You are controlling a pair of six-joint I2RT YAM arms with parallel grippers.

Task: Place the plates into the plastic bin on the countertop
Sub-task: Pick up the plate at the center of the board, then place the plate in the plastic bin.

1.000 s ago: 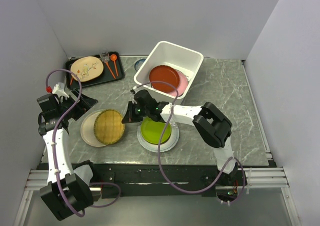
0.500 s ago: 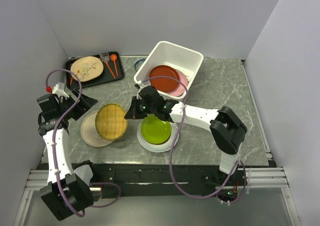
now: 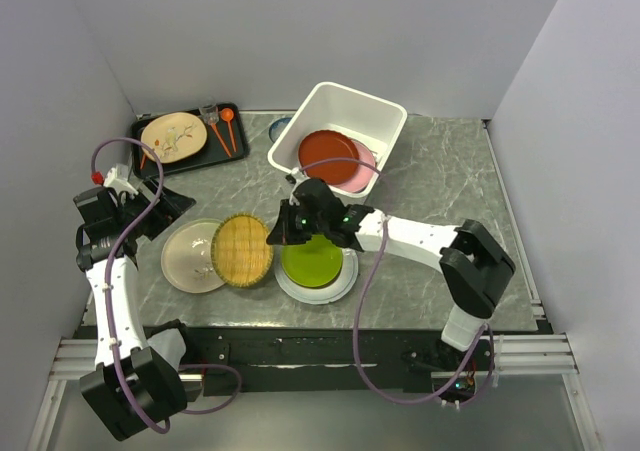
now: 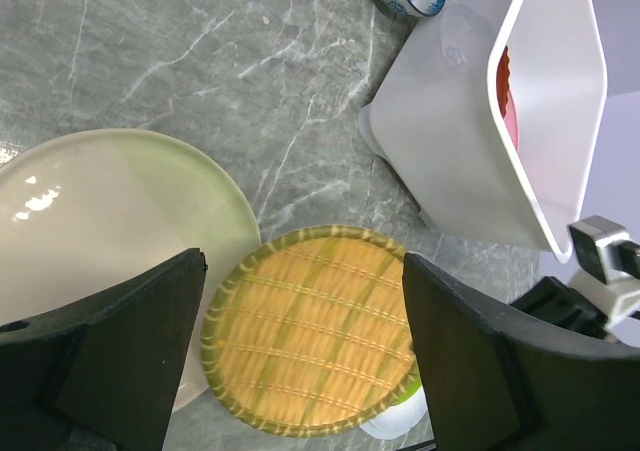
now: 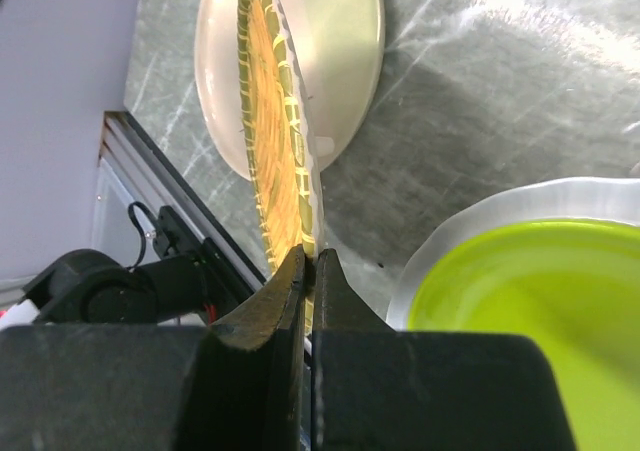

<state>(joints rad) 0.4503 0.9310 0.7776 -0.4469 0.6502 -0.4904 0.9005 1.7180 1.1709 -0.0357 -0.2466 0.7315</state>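
My right gripper (image 5: 310, 261) pinches the woven plate (image 3: 242, 250) by its rim at frame centre, a graspable edge, I judge, for carrying to the bin (image 3: 350, 106) above. The left gripper (image 3: 168, 207) hangs spread.

Left arm (image 3: 108, 293), right arm (image 3: 415, 237): white links, black joint housings. Purple cable (image 3: 356, 301) along each. Red cap (image 3: 98, 177) on left one, green lights (image 3: 307, 208) on right. Fingers (image 4: 110, 361) black, blocky.

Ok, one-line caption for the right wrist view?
Right fingers pinch the woven yellow plate by its rim, cream plate behind, lime green plate alongside.
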